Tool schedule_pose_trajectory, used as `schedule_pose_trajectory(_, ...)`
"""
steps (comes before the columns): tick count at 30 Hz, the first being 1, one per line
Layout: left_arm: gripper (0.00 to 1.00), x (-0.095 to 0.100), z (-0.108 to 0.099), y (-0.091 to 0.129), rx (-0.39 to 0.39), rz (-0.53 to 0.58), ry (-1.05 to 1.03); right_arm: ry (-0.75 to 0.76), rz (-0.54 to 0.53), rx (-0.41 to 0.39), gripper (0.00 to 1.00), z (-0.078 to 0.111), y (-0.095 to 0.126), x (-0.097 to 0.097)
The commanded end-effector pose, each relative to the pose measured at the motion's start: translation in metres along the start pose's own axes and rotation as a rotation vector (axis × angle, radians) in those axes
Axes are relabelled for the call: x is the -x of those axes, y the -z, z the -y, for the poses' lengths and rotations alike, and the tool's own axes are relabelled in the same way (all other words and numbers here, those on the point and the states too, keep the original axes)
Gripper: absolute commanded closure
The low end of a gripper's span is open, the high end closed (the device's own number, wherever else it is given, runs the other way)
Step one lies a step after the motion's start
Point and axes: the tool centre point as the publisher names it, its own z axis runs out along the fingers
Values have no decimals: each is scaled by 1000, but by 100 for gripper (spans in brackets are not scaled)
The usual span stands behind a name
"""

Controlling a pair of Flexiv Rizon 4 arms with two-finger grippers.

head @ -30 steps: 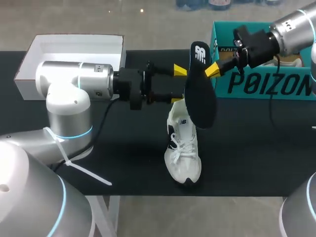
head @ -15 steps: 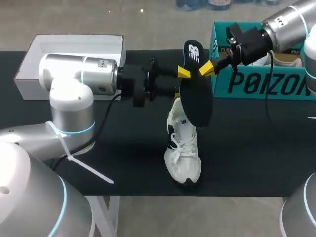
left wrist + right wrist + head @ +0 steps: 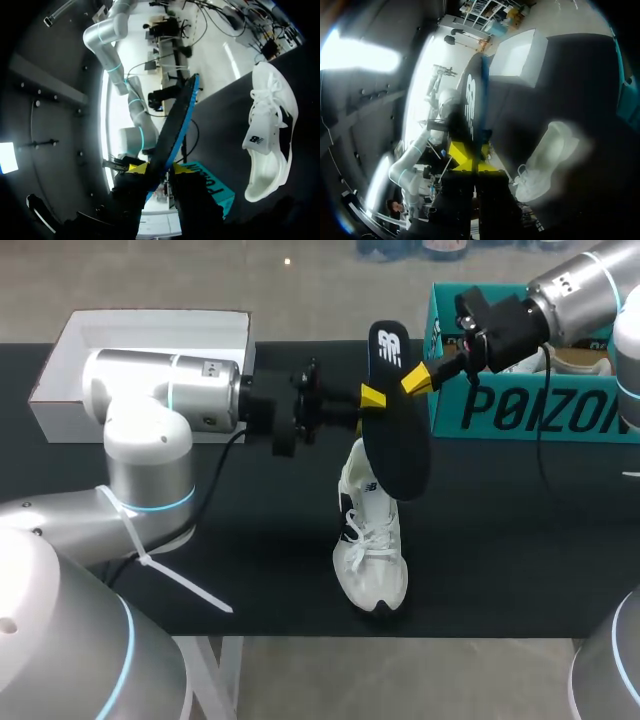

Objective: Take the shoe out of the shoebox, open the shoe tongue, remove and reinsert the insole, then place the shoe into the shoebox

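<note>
A black insole (image 3: 396, 435) hangs tilted above the table, its logo end up. My right gripper (image 3: 415, 380) is shut on its upper part from the right. My left gripper (image 3: 370, 400) comes in from the left, its yellow tips closed against the same end. In the left wrist view the insole (image 3: 175, 120) runs edge-on between the two fingers of the left gripper (image 3: 159, 168). The right wrist view shows the insole (image 3: 471, 100) pinched in the right gripper (image 3: 470, 160). The white shoe (image 3: 370, 540) lies on the black table below, toe toward the front edge.
The teal shoebox (image 3: 540, 410) stands at the back right, just behind my right gripper. A white lid or tray (image 3: 150, 335) sits at the back left behind my left arm. The table's front edge runs close to the shoe's toe.
My left gripper's fingers have come together from wide apart onto the insole. The right arm has carried the insole a little to the left. The shoe has stayed where it was.
</note>
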Motion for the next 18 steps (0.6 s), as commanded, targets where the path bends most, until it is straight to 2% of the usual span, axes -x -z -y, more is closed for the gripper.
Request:
schedule_pose_trajectory(1, 100, 0, 2, -2, 7, -4, -4, 0, 0, 3, 100, 0, -2, 0)
schedule_pose_trajectory(16, 100, 0, 8, 1, 13, 3, -11, -12, 5, 14, 100, 5, -7, -1)
schedule_pose_trajectory(17, 100, 0, 8, 1, 14, 4, -11, -21, 8, 22, 94, 5, -6, -1)
schedule_pose_trajectory(18, 100, 0, 9, 2, 14, 5, -11, -27, 15, 28, 60, 6, -5, -1)
